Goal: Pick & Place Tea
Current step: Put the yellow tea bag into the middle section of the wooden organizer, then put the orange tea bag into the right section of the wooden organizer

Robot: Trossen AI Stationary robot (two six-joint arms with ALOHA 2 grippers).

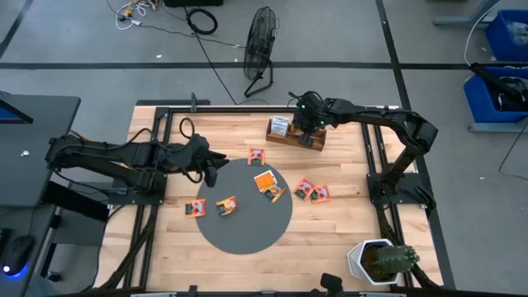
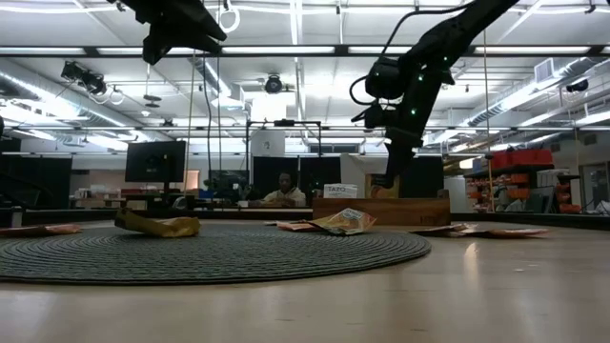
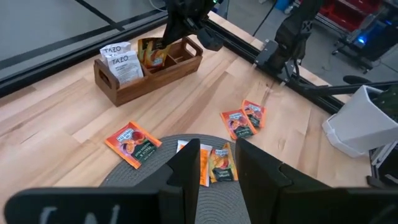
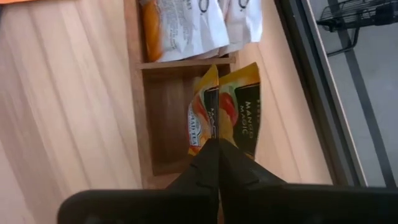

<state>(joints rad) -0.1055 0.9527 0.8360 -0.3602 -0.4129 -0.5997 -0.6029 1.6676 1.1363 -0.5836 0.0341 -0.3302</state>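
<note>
Orange tea packets lie flat on the table (image 1: 330,223): several (image 1: 266,183) (image 1: 226,205) on the grey disc (image 1: 243,223), others (image 1: 311,191) (image 1: 195,208) (image 1: 257,155) beside it. A wooden box (image 1: 290,136) stands at the far side, with white packets (image 4: 186,25) in one compartment. My right gripper (image 4: 217,149) is above the box, shut on an orange packet (image 4: 233,109). My left gripper (image 3: 217,177) hovers open above the disc's left edge, nothing between its fingers. My right gripper pinches the orange packet by its near end (image 4: 216,135) between its two shut fingers. The fingers come slanting down from above. The packet is creased lengthwise and reaches down below the fingers into a box compartment (image 4: 165,118); whether it touches the floor there I cannot tell.
A white pot with a cactus (image 1: 381,261) stands at the table's near right corner. Black rails (image 1: 375,157) frame the table's edges. Bare wood lies between the box and the disc. A person sits in the room beyond the table (image 2: 282,191).
</note>
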